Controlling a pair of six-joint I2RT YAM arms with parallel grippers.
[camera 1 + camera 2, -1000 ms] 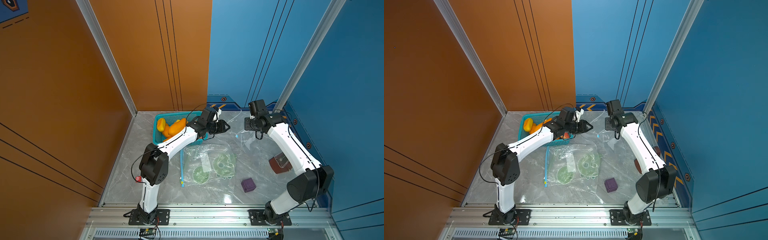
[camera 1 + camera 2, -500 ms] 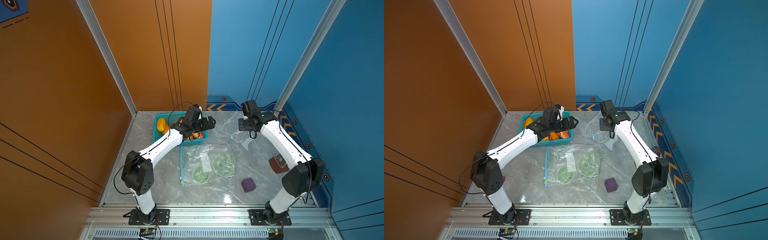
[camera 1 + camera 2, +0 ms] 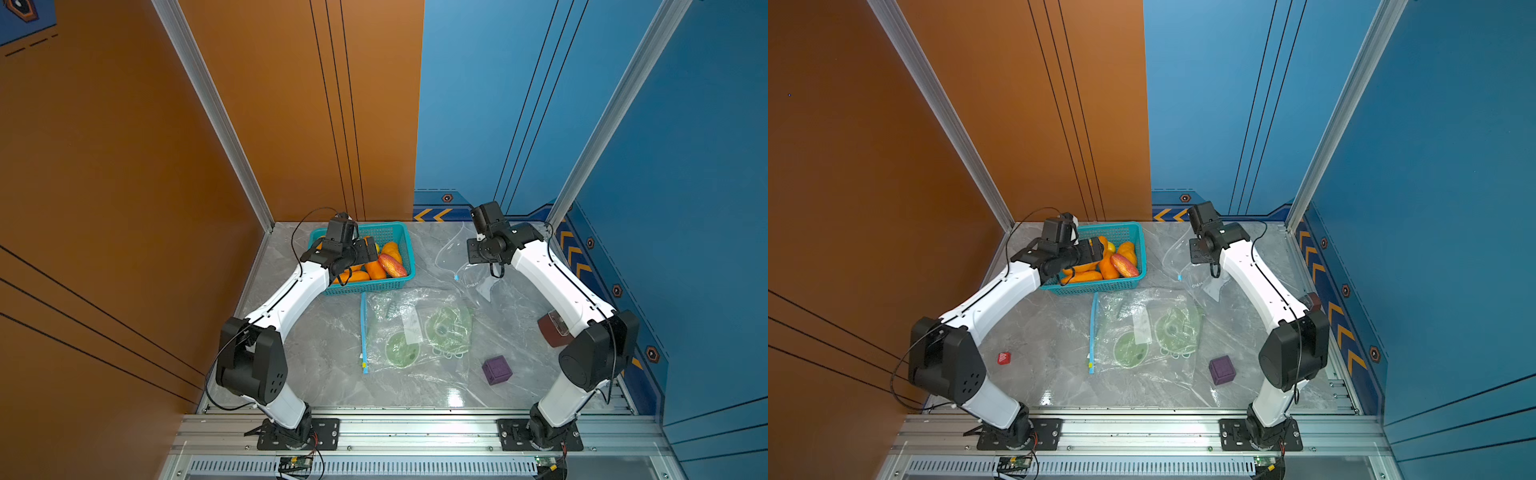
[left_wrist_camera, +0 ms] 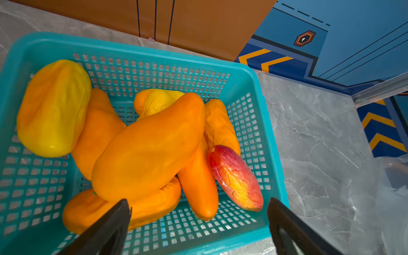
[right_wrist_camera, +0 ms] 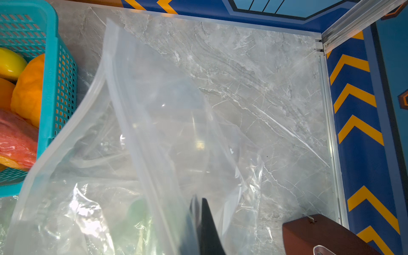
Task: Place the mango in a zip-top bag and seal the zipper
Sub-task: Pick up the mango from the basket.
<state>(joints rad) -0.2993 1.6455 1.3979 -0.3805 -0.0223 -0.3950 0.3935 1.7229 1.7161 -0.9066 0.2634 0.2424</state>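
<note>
Just ahead of the left gripper (image 4: 198, 201) lie mangoes (image 4: 150, 150)

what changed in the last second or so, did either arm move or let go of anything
The left gripper swung back from beside the clear zip-top bag to above the basket, jaws now wide open and empty. The right gripper shifted slightly toward the basket, jaws still shut on the bag. The mangoes, printed bag and purple cube stayed put.
</note>
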